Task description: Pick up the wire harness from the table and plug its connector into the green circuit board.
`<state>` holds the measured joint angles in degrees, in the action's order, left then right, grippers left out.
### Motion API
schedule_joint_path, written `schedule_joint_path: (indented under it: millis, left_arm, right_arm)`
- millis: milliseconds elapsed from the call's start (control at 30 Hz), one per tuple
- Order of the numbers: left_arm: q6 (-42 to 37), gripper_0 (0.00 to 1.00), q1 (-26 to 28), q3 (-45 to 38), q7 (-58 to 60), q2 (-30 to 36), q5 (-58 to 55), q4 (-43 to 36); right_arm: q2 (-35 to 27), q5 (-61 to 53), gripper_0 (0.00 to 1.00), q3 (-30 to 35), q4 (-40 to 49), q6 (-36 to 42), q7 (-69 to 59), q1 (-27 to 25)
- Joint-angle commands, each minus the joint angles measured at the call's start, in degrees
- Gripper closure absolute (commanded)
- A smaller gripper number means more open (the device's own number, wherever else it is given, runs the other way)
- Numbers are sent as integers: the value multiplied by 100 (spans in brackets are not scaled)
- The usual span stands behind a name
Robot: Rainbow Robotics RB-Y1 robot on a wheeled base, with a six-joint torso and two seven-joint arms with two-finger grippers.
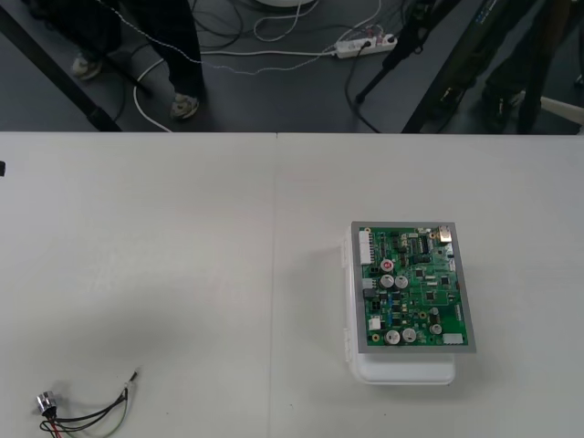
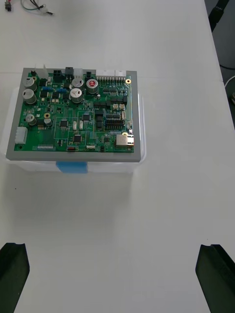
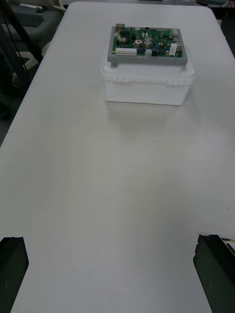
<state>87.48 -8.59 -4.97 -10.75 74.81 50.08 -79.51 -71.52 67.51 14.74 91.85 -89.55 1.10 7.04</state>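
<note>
Grippers first: left gripper [image 3: 111,240] is spread wide, its fingers [image 3: 12,264] out at the two corners of its wrist view with just bare table [image 3: 117,186] between them. The right gripper [image 2: 113,247] is the same deal, wide apart and holding nothing.

I can see the harness [image 1: 87,418] lying flat on the table near the close edge, way over on the robot's left and well apart from the board [image 1: 415,287]. The round metal socket [image 1: 46,402] is at its outer end. The thin wires [image 1: 105,412] (red, black, green) run off it toward the board side, and one strand pokes away at an angle. I can't pick out the plug for sure. Either way, the harness isn't in the board; it's just lying loose over there.

The board sits level on its white base [image 1: 401,370], on the right half of the table.

From the right wrist, the board is straight out ahead of the open fingers, with a gap of bare table before it. There's a blue patch [image 2: 72,167] on the side of the base facing the gripper. The harness shows on the table past the board's far corner, not touching it.

From the left wrist, the board and base are well out ahead. A thin bit of wire shows just beside one finger, but I can't tell if it's touching.
</note>
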Motion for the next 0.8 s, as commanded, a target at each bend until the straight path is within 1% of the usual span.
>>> schedule_joint_path:
  millis: [33,800]
  left_arm:
    - [252,0,129,-188,354,298,-25,-108]
    - [252,0,129,-188,354,298,-25,-108]
  right_arm:
    - [-72,26,0,204,114,-45,206,-63]
    - [-72,26,0,204,114,-45,206,-63]
